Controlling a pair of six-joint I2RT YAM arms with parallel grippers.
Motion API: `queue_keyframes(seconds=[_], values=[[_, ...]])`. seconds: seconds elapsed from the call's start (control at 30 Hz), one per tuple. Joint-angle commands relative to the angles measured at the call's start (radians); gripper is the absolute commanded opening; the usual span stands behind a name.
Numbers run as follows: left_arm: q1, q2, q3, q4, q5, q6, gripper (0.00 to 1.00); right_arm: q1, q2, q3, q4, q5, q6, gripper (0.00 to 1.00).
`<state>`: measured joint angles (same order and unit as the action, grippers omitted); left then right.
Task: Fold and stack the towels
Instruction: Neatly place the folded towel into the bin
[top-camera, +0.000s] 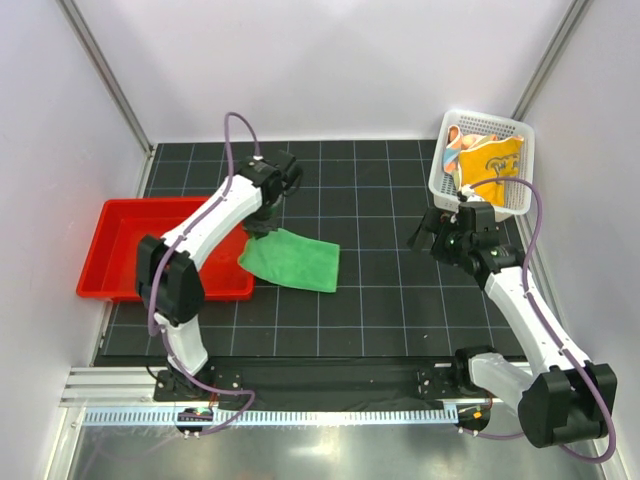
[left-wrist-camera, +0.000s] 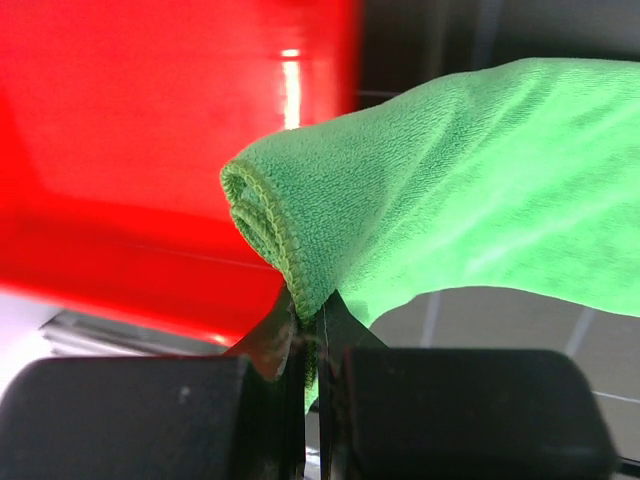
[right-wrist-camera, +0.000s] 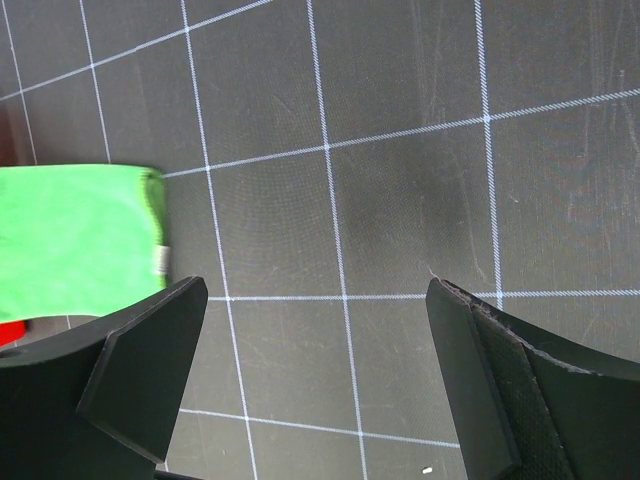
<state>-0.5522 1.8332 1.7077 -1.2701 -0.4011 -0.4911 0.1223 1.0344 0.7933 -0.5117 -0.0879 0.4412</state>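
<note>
A green towel (top-camera: 292, 260) lies folded on the black grid mat, its left corner lifted off the surface. My left gripper (top-camera: 262, 228) is shut on that folded corner, and in the left wrist view the hemmed edge (left-wrist-camera: 285, 240) is pinched between the fingers (left-wrist-camera: 310, 320). My right gripper (top-camera: 425, 236) hangs wide open over bare mat to the right of the towel, with nothing between its fingers (right-wrist-camera: 150, 340). The green towel's end (right-wrist-camera: 80, 240) shows at the left of the right wrist view. A yellow-orange towel (top-camera: 492, 160) and a dotted one (top-camera: 454, 143) lie crumpled in the basket.
A white mesh basket (top-camera: 437, 172) stands at the back right, just behind my right wrist. A red plastic tray (top-camera: 120, 250) sits at the left edge, partly under my left arm and close behind the lifted corner (left-wrist-camera: 150, 150). White walls enclose the mat.
</note>
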Motion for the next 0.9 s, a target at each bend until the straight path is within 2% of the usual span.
queue_keyframes(seconds=[0.0,0.2,0.33,0.57,0.87], values=[[0.07,-0.1,0.02,-0.086,-0.097,0.04,0.0,-0.001,-0.037,0.041,-0.01,0.022,-0.022,1.0],[0.224,-0.173,-0.022,-0.091,-0.177,0.101,0.0,-0.001,-0.043,0.034,-0.002,0.016,-0.022,1.0],[0.287,-0.192,-0.057,-0.058,-0.237,0.143,0.0,-0.001,-0.042,0.035,0.001,0.007,-0.025,1.0],[0.425,-0.176,-0.123,0.011,-0.243,0.203,0.0,-0.003,-0.05,0.02,0.009,0.004,-0.032,1.0],[0.502,-0.1,-0.163,0.115,-0.314,0.215,0.0,-0.003,-0.069,0.006,0.019,-0.001,-0.027,1.0]])
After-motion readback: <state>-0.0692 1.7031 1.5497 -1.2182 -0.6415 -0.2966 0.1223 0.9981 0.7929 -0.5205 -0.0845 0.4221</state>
